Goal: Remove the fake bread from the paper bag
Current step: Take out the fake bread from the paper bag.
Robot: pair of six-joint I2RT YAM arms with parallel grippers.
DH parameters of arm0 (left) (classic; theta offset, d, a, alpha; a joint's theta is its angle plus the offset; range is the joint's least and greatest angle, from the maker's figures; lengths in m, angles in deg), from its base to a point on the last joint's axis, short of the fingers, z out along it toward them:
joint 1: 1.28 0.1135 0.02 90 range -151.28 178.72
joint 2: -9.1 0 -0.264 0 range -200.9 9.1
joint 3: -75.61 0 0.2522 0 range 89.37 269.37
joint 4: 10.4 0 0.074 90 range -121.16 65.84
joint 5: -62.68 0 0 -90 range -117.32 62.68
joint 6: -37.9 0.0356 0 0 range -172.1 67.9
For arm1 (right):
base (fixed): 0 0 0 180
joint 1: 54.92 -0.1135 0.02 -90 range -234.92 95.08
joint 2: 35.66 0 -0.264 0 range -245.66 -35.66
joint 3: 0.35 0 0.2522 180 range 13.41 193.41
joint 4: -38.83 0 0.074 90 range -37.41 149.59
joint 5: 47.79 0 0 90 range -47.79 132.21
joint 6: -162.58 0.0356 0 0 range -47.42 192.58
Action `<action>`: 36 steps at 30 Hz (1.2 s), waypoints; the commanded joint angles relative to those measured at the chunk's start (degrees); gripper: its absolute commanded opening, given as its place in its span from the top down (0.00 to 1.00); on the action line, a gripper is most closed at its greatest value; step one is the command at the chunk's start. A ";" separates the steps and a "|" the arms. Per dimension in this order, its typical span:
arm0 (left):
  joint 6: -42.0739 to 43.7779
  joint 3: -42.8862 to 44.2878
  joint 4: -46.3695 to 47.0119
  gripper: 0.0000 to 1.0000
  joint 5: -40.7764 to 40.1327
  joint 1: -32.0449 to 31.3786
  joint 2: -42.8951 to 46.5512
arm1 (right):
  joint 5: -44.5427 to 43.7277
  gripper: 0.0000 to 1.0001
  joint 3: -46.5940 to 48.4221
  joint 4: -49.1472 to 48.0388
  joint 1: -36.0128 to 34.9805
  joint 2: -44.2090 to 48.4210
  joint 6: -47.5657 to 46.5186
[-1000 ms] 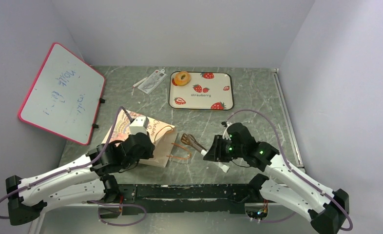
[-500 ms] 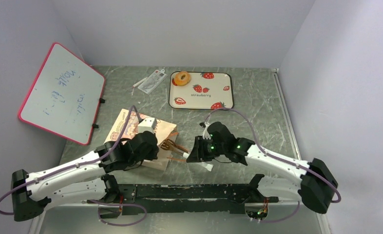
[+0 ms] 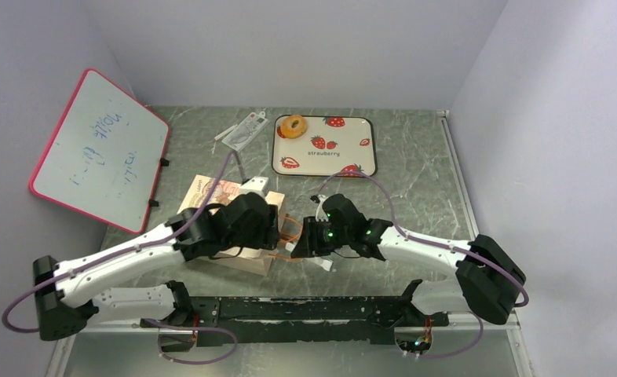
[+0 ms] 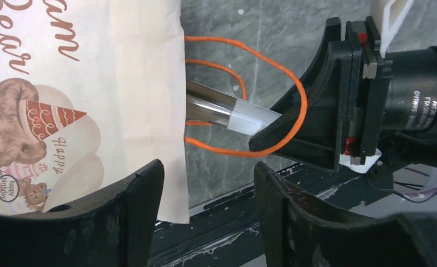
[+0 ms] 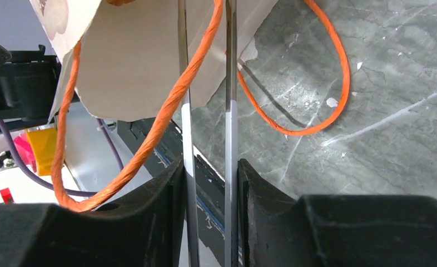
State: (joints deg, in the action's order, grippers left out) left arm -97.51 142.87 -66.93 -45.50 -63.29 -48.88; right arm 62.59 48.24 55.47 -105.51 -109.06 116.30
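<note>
The paper bag lies flat on the table with its bear print up and its mouth to the right. Its orange handles loop out there. My right gripper is shut on metal tongs, whose two blades reach in at the bag's mouth, threaded through a handle loop. My left gripper hangs open over the bag's near right corner, with nothing between its fingers. One ring-shaped fake bread sits on the strawberry tray. The inside of the bag is hidden.
The strawberry tray lies at the back centre. A clear plastic packet lies to its left. A pink-framed whiteboard leans at the left wall. The black base rail runs along the near edge.
My left gripper has opened and its arm has swung right along the bag. My right arm has moved left, carrying the tongs up to the bag's mouth.
</note>
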 commanded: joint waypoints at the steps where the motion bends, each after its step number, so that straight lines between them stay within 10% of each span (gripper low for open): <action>1: 2.43 8.26 -8.15 0.34 -1.80 -0.30 -9.12 | 0.32 0.63 1.92 -3.08 -0.35 0.18 -1.18; 10: 6.46 26.38 -21.05 0.28 -8.53 -0.65 -30.30 | -0.03 0.62 0.35 -3.70 -0.40 1.29 -0.40; 36: 6.56 26.37 -22.87 0.28 -11.88 -1.53 -37.31 | 0.32 0.62 -1.68 -2.88 -0.31 3.72 0.47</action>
State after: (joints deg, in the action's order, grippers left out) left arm -91.24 168.53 -88.56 -55.59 -64.39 -84.85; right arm 62.35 47.30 54.46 -105.62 -106.94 116.35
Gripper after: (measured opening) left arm 0.725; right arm 0.374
